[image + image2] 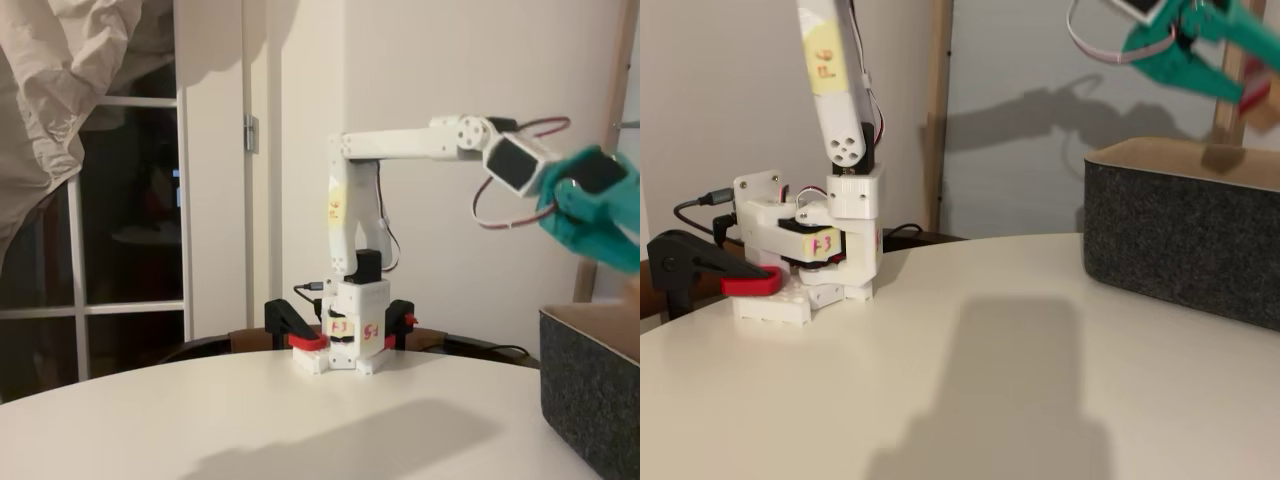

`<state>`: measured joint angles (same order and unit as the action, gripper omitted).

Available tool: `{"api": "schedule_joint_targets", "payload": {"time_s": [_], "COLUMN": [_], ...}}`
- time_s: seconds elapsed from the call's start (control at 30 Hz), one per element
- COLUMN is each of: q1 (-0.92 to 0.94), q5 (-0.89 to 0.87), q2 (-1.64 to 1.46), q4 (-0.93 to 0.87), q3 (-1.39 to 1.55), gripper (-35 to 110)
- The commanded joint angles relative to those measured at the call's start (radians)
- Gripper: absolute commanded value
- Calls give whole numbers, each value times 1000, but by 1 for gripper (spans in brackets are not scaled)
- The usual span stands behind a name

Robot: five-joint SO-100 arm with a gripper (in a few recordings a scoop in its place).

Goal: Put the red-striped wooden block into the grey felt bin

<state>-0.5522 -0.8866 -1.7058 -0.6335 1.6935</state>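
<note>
The white arm reached out horizontally from its base, and its teal pincer (600, 215) hung at the right edge of a fixed view, above the grey felt bin (590, 395). In another fixed view the pincer (1230, 75) sat at the top right, directly over the bin's open top, its fingers (1195, 70) blurred by motion. How wide the jaws stood could not be told from either picture.

A small tan shape (1223, 157), most likely the red-striped wooden block, appeared just above the far rim of the bin (1180, 240), held in the pincer. It was smeared, and no stripes could be made out on it. It was in the air, not resting inside against the far wall.

The bin stood on the pale round counter (300, 420), well to the right of the arm's base (345, 335). That base was fixed to the counter edge by black clamps with red grips (715, 275). The arm's shadow fell across the counter in both fixed views. A glass door (130, 230) and hanging cloth (70, 80) stood behind on the left.
</note>
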Motion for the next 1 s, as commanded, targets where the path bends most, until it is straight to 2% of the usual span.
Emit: {"api": "schedule_joint_targets", "payload": {"time_s": [0.0,0.27,0.43,0.7,0.97], "q1": [-23,-78,-104,-35,199], "q5": [25,52,61,-51,-242], "q2": [25,17,15,-173,-476], "q4": [11,6,-21,-322,-618], "q3": [-6,-12,-57,-91,-81], "gripper": [10,25,24,28,23]}}
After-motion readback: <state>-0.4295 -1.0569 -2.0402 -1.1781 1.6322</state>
